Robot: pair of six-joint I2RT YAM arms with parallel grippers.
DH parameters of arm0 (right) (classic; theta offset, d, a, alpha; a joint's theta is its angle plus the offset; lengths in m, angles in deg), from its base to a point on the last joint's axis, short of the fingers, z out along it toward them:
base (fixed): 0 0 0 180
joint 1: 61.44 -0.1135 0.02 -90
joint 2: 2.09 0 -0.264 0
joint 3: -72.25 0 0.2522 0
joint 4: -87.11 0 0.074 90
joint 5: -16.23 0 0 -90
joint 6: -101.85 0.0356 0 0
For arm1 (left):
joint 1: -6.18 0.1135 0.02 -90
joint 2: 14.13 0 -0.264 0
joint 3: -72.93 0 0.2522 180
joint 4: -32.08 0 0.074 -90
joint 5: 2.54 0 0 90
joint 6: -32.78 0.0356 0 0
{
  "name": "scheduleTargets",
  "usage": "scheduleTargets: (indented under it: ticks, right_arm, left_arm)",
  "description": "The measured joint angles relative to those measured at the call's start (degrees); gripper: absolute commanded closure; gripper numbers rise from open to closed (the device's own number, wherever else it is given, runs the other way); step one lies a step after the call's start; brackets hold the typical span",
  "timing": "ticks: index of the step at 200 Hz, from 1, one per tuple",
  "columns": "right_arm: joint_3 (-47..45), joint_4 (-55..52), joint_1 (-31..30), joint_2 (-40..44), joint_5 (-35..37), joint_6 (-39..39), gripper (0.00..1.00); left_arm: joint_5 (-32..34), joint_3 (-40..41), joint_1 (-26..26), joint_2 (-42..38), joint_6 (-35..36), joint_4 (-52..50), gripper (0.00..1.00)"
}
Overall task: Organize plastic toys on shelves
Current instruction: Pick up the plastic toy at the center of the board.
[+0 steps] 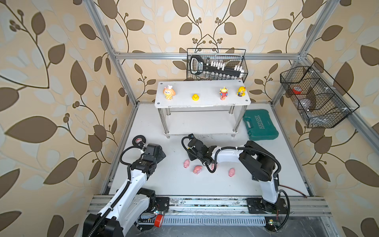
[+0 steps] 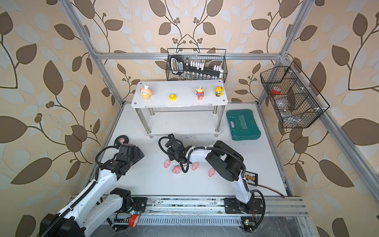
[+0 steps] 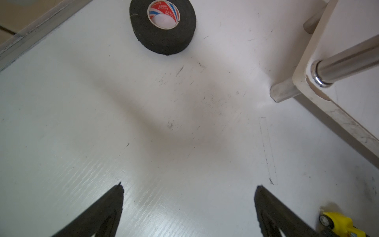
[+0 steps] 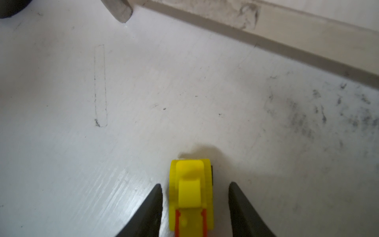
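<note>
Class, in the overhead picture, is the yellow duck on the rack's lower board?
No, the yellow duck stands on the rack's top board, between the orange animal and the alien.

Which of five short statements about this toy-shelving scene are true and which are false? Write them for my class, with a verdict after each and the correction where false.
1. Four toys stand on top of the rack. True.
2. The pink piglets lie on the rack's lower board. False: they lie on the table in front of the rack.
3. The jaws of the right gripper stand either side of the yellow-red vehicle. True.
4. The left gripper holds the black tape roll. False: it is open and empty; the roll lies on the table.
5. The green tool case sits on top of the rack. False: it lies on the table beside it.
</note>
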Motion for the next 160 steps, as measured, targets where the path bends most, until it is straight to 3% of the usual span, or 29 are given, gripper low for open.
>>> scheduleTargets:
  ticks: [108, 160]
  right_arm:
    - [-0.02, -4.28, -3.08, 0.92, 7.72, -0.33, 0.71]
    - [0.35, -10.60, -4.94, 10.95, 11.43, -0.26, 0.75]
  left_arm:
    - [0.00, 0.00, -0.02, 0.02, 0.39, 0.22, 0.01]
    - [0.00, 0.00, -0.02, -0.02, 0.39, 0.63, 0.01]
